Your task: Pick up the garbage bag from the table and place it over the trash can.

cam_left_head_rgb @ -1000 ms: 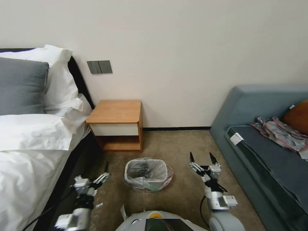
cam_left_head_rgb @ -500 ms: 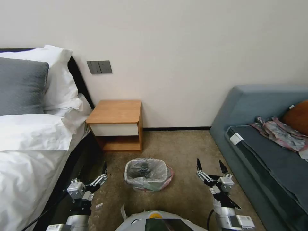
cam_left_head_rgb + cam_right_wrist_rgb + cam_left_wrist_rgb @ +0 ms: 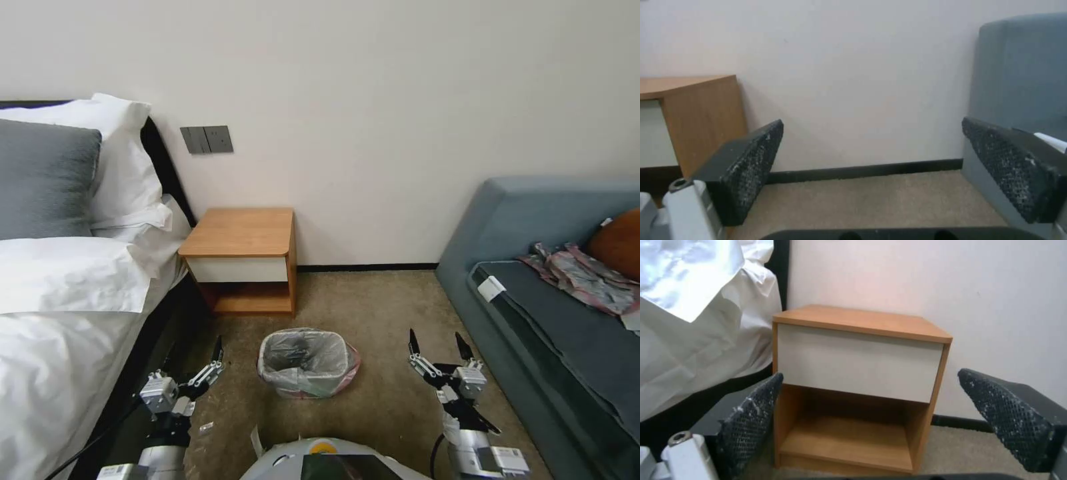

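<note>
At the lower part of the head view, the left gripper (image 3: 200,357) hangs above the carpet at about 8 o'clock from the bin, its two black, dimpled rubber fingers (image 3: 749,416) spread wide with nothing between them. The right gripper (image 3: 437,345) hangs at about 4 o'clock from the bin, also spread wide and empty, its textured wedge-shaped pads (image 3: 1013,173) well apart.

Between both grippers stands the small beige-white plastic trash can (image 3: 303,380), rectangular with rounded corners. The thin translucent grey-silver garbage bag (image 3: 307,353) with a pink edge lines it already, wrinkled, its rim folded over the outside.

At 11 o'clock from the bin stands the small wooden nightstand (image 3: 241,232), with smooth orange-brown top, flat white drawer front and open shelf below. A short-pile beige carpet (image 3: 373,307) covers the floor.
</note>
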Tool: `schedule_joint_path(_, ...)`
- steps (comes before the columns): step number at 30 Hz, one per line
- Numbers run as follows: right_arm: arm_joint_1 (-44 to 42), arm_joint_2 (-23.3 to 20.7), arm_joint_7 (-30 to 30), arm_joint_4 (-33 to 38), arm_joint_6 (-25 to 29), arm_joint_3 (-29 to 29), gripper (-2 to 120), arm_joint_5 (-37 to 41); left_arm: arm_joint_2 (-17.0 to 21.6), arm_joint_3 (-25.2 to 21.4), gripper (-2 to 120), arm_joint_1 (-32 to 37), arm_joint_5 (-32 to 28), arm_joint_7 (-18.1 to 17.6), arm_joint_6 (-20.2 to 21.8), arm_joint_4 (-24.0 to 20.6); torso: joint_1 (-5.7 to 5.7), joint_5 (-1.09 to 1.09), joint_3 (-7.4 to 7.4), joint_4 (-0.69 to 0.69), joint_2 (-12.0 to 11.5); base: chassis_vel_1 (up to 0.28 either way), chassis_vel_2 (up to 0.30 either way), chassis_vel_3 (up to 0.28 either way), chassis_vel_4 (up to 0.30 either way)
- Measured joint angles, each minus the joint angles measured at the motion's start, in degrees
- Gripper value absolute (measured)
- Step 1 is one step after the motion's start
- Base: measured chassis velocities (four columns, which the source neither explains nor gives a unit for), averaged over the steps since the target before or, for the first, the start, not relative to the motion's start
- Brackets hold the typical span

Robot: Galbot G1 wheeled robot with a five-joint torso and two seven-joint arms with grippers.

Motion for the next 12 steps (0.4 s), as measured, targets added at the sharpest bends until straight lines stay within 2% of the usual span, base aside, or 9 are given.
schedule_joint_path(12, 0.1, 0.0, 0.0, -0.1, -0.1, -0.1, 100, 0.0, 0.0, 0.0, 100, -0.1, 0.1, -0.1, 0.1, 0.1, 0.0, 0.0, 0.0, 0.0, 0.0, 0.0, 0.0, 0.0, 0.0)
